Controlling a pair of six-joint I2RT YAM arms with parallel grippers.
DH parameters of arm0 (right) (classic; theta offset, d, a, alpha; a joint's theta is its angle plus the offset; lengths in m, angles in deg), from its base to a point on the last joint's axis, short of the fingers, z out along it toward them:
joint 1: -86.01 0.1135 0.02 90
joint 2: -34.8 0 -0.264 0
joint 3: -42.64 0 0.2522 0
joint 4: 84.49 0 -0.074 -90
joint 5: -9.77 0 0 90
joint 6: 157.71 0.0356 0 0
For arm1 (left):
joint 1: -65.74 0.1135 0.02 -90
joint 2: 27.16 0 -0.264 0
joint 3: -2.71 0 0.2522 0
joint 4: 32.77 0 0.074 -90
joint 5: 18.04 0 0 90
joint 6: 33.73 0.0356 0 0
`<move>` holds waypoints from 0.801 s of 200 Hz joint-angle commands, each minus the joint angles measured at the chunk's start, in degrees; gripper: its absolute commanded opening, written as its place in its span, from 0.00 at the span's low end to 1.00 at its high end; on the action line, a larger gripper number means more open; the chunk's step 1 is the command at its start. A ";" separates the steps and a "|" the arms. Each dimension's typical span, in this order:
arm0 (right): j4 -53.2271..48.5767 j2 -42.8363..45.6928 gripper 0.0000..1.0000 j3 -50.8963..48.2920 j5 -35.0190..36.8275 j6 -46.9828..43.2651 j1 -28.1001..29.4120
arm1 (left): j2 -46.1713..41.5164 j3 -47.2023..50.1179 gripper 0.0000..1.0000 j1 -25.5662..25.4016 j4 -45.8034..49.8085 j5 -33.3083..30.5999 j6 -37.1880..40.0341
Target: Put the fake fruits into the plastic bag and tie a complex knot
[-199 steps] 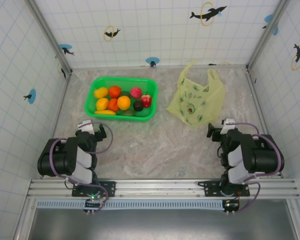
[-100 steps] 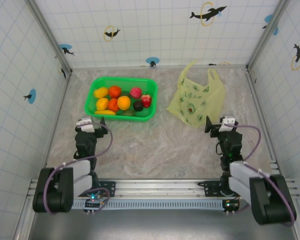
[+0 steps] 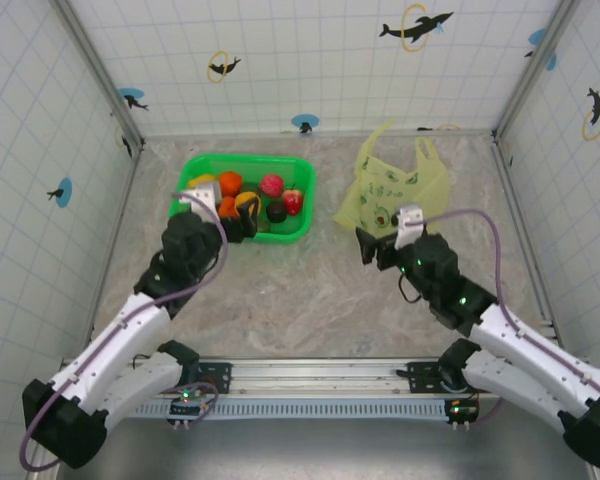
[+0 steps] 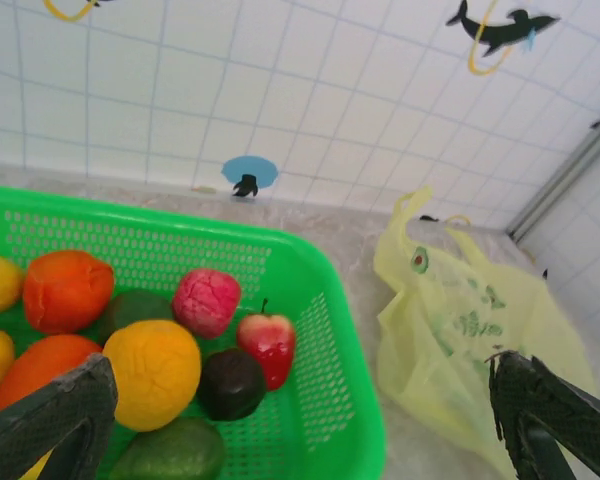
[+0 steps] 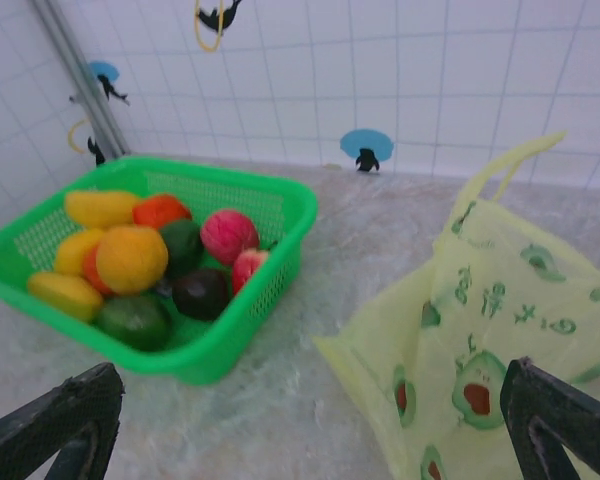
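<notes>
The marbled table (image 3: 310,290) carries everything. The plastic bag (image 3: 405,195) lies slack near the table's far right corner, with its loop handles pointing to the far edge. The green tray (image 3: 242,158) sits toward the far left corner. The left gripper (image 3: 236,218) hangs over the tray's near rim, and the right gripper (image 3: 375,245) is just off the bag's near left side. Both have their fingers spread wide and hold nothing. The fake fruits (image 3: 273,185) are all heaped in the tray.
</notes>
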 commanded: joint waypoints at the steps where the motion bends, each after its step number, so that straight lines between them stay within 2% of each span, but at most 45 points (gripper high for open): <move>1: -14.16 -2.43 1.00 4.51 2.04 5.27 -1.81 | 3.59 -4.69 0.98 0.11 21.18 -3.49 -10.37; 23: -8.52 -5.63 1.00 5.20 -16.27 7.80 -13.28 | 4.39 -1.37 0.98 0.63 13.16 7.48 -12.21; 40: -5.46 -7.93 1.00 4.99 -18.43 9.71 -17.13 | 4.99 0.68 0.98 0.72 10.30 12.53 -13.31; 52: -1.22 -8.20 1.00 3.32 -23.17 9.34 -19.63 | 5.34 1.96 0.97 0.52 9.46 16.51 -11.98; 71: -6.09 -11.88 0.98 6.96 -19.28 6.92 -19.78 | 6.99 1.95 0.90 -0.28 14.71 16.86 -9.31; 90: -8.92 -15.14 0.94 8.91 -16.74 5.59 -20.08 | 7.21 5.09 0.89 -0.52 17.61 14.93 -8.97; 123: -9.50 -20.75 0.92 11.29 -13.93 7.71 -23.05 | 12.70 6.97 0.84 -0.41 16.78 15.50 -9.40; 160: -6.44 -28.76 0.83 14.53 -12.33 9.17 -28.13 | 24.53 1.39 0.81 1.79 10.70 18.01 -7.49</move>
